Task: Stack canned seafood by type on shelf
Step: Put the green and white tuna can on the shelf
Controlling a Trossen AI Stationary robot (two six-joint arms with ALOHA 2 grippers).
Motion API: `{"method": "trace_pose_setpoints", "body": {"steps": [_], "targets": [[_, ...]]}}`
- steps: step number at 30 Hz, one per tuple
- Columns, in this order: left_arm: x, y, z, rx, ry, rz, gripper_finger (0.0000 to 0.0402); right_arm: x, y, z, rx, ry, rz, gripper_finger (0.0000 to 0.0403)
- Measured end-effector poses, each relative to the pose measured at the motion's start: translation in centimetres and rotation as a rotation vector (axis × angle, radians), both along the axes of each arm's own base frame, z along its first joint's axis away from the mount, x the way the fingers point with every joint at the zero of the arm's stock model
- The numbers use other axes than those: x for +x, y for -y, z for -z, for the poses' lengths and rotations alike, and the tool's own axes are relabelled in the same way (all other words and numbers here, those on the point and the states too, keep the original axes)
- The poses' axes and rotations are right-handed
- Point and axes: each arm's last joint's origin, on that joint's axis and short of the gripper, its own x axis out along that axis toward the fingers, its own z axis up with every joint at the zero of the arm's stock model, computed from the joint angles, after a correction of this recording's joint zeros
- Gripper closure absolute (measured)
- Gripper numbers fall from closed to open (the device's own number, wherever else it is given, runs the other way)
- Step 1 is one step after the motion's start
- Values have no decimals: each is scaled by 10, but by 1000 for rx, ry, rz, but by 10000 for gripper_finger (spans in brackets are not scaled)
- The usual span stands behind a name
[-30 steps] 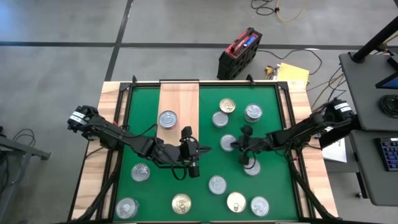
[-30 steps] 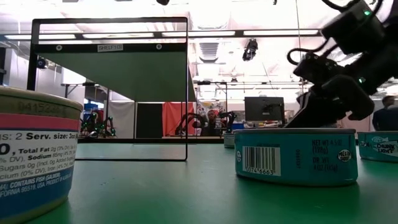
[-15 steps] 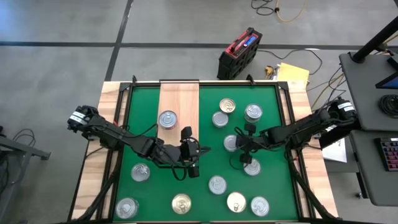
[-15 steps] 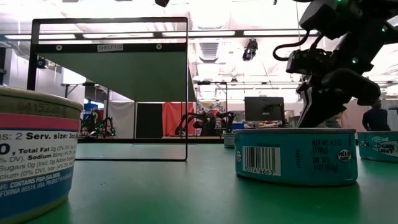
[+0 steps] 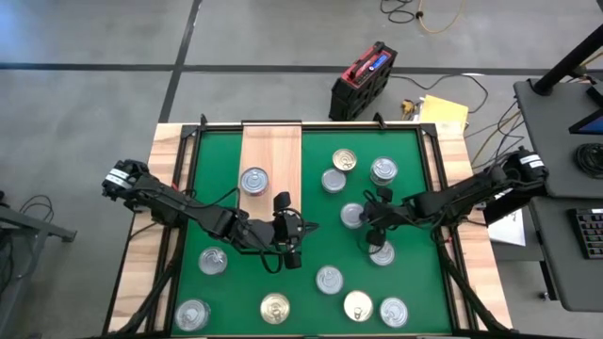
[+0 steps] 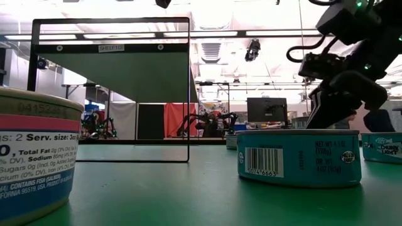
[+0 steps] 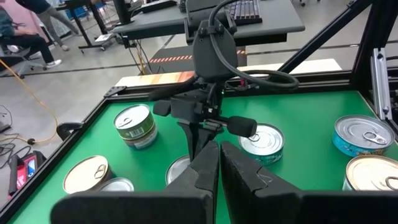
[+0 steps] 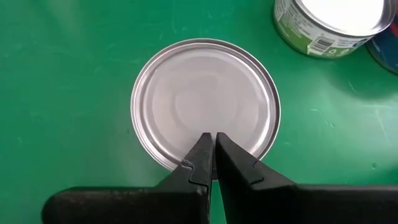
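Both pairs of jaws are closed and empty. The right gripper (image 5: 366, 223) hangs at about three o'clock from the table's centre, its shut fingertips (image 8: 210, 149) poised over the plain silver tin (image 8: 205, 103) directly below; that tin (image 5: 350, 216) lies just at the jaws' nine o'clock side in the high view. The left gripper (image 5: 293, 254) waits near the table's centre, fingers pressed together, pointing across at the right arm.

The green mat (image 5: 226, 155) carries the wooden shelf board (image 5: 271, 151), which runs from twelve o'clock toward the centre with a single silver-lidded can (image 5: 253, 180) on it. The other tins are scattered: three between one and two o'clock, among them a gold-lidded can (image 5: 344, 160), one more under the right arm, and six along the four-to-eight o'clock edge, including the teal-labelled can (image 6: 299, 157) close to the low camera.

Compared with half a second ago, the right gripper has shifted slightly toward three o'clock; the plain silver tin has slid slightly the same way, and the left arm has stayed put.
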Motion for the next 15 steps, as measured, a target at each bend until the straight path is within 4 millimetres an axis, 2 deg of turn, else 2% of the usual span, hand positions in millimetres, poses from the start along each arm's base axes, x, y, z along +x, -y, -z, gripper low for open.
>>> {"method": "trace_pose_setpoints", "body": {"steps": [3, 6, 11, 15], "targets": [[0, 0, 0, -1, -2, 0, 402, 0, 0, 0, 2, 24, 1, 391], [0, 0, 1, 1, -7, 0, 402, 2, 0, -10, 11, 57, 1, 391], [0, 0, 1, 66, -24, 19, 402, 6, -2, -36, 51, 94, -18, 391], [-4, -2, -4, 126, -32, 37, 402, 10, -2, -68, 66, 66, 35, 391]]}}
